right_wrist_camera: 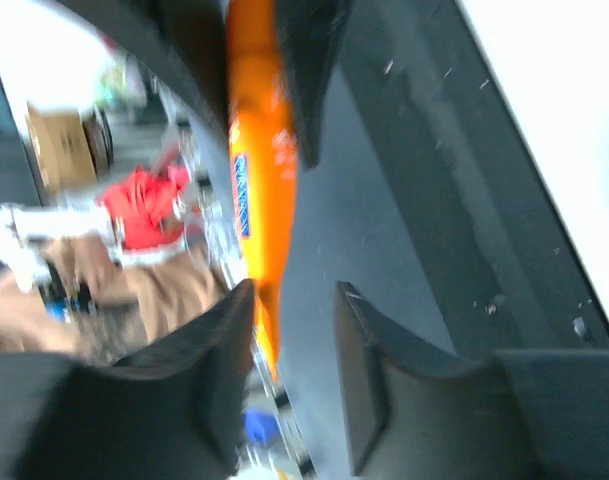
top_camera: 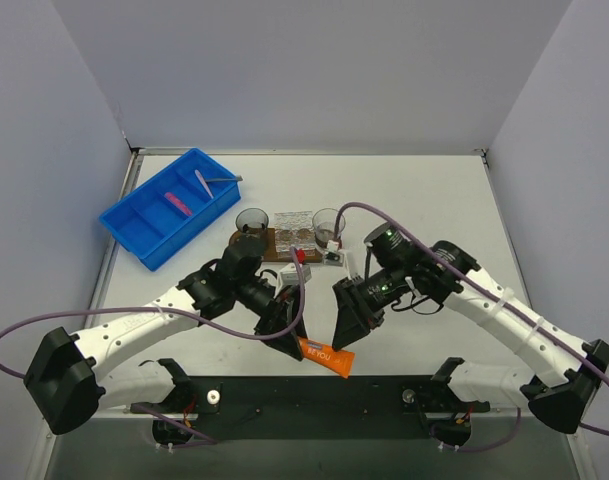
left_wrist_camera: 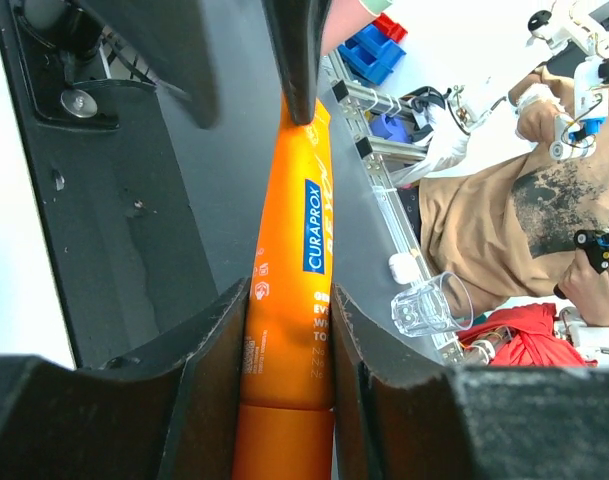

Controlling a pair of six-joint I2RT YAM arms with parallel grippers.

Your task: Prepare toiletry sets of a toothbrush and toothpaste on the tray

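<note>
the left gripper [top_camera: 292, 342] is clamped on the toothpaste [top_camera: 329, 357], its two fingers [left_wrist_camera: 219, 340] pressing the tube's sides close to the cap end. the orange tube hangs tilted just short of the black strip at the near edge of the table [top_camera: 434, 200], about midway along that edge. the right gripper [top_camera: 342, 338] sits at the tube's flat end with its jaws apart; in the blurred right wrist view the tube lies against one finger [right_wrist_camera: 224, 340], not squeezed. the tray [top_camera: 276, 246] lies in the middle of the table, a clear cup [top_camera: 252, 222] at each end. the blue bin [top_camera: 119, 222] stands at the far left corner with a pink stick [top_camera: 178, 202] inside.
</note>
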